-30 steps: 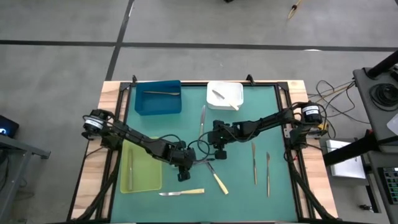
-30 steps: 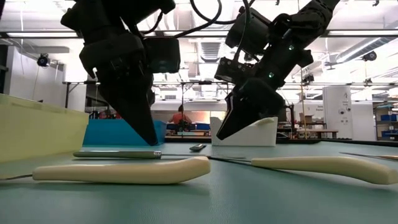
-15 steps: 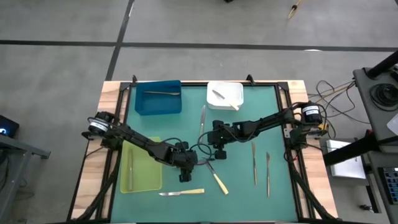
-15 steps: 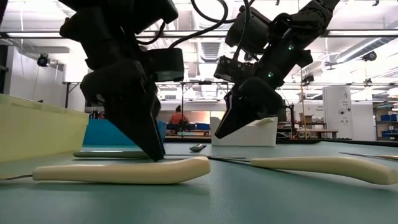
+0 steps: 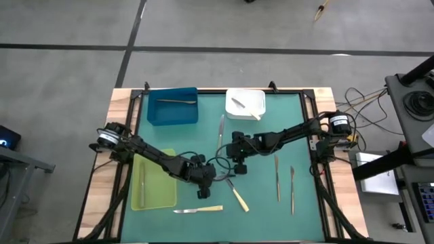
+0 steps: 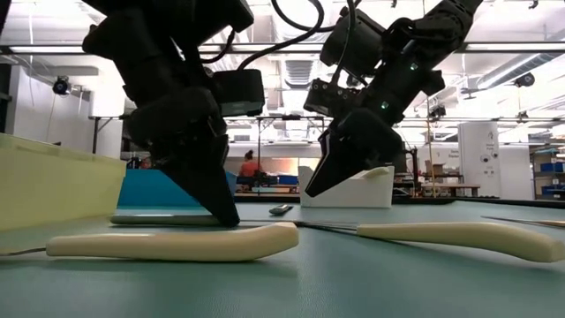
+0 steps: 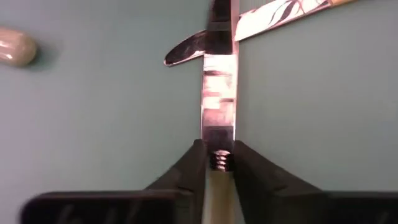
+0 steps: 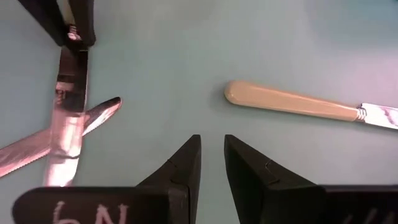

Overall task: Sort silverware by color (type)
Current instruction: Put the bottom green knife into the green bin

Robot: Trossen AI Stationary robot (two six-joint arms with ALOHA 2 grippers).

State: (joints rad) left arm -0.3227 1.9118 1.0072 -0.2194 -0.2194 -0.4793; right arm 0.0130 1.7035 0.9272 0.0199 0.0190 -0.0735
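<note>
Knives lie crossed at the mat's (image 5: pixel 258 196) middle. Left gripper (image 7: pixel 216 163) is down on one knife (image 7: pixel 218 99), fingers (image 7: pixel 189 168) clamped at the join of blade and pale handle; its blade lies over a second knife (image 7: pixel 273 14). Right gripper (image 8: pixel 212 163) hangs just beside, fingers a narrow gap apart, holding nothing, near a third pale-handled knife (image 8: pixel 298 106).

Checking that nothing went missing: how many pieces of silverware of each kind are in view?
Pale-yellow-handled knives: 6, one gripped by the left gripper
All-grey utensils: 3
Total: 9
</note>
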